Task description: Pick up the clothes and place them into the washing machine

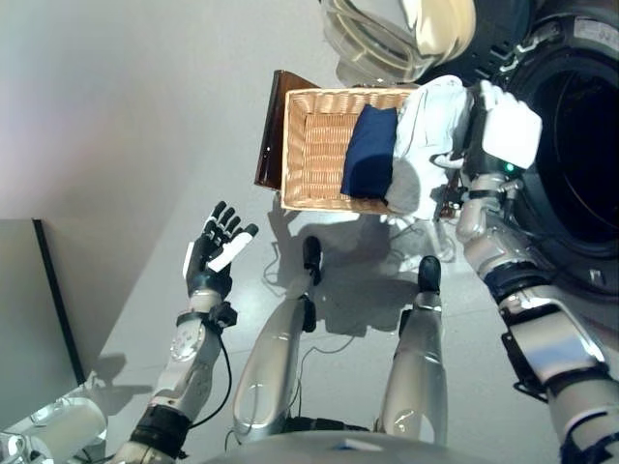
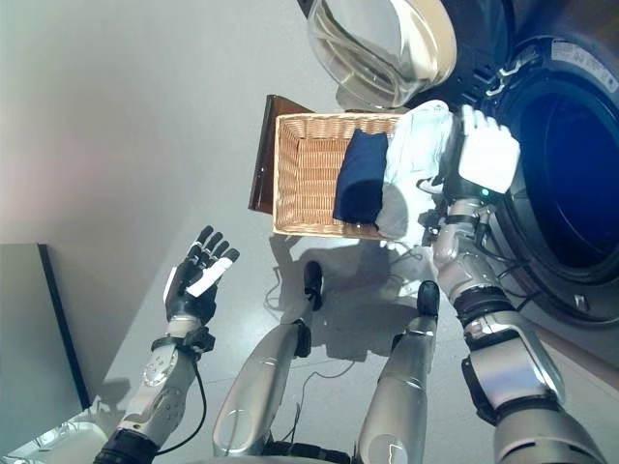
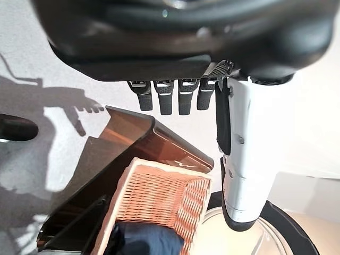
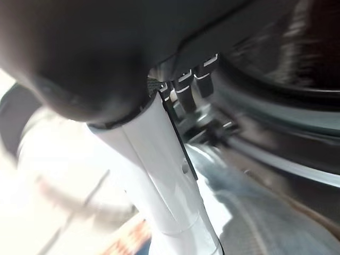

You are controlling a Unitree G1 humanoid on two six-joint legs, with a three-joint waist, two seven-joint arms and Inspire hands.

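1. Left eye view. A wicker basket [image 1: 314,150] stands on a dark brown stand [image 1: 270,130] on the pale grey floor [image 1: 145,116]. Inside it lies a folded navy garment [image 1: 369,152]; a white garment [image 1: 426,135] drapes over the basket's edge nearest the washing machine [image 1: 580,145]. The machine's round glass door [image 1: 387,34] is swung open, and its dark drum faces the basket. The right hand [image 1: 508,130] is raised against the white garment; its fingers are spread and do not grip the cloth. The left hand [image 1: 218,246] hovers over bare floor, well apart from the basket, fingers straight and spread.

2. Right eye view. The same arrangement appears; a grey panel [image 2: 34,329] borders the floor at the robot's left.

3. Left wrist view. The left hand's fingers [image 3: 162,98] extend uncurled, holding nothing; beyond them show the stand, the basket and the navy garment.

4. Right wrist view. The white-covered thumb [image 4: 164,175] lies beside pale cloth, with the machine's door rim [image 4: 287,122] near; the cloth is not grasped.
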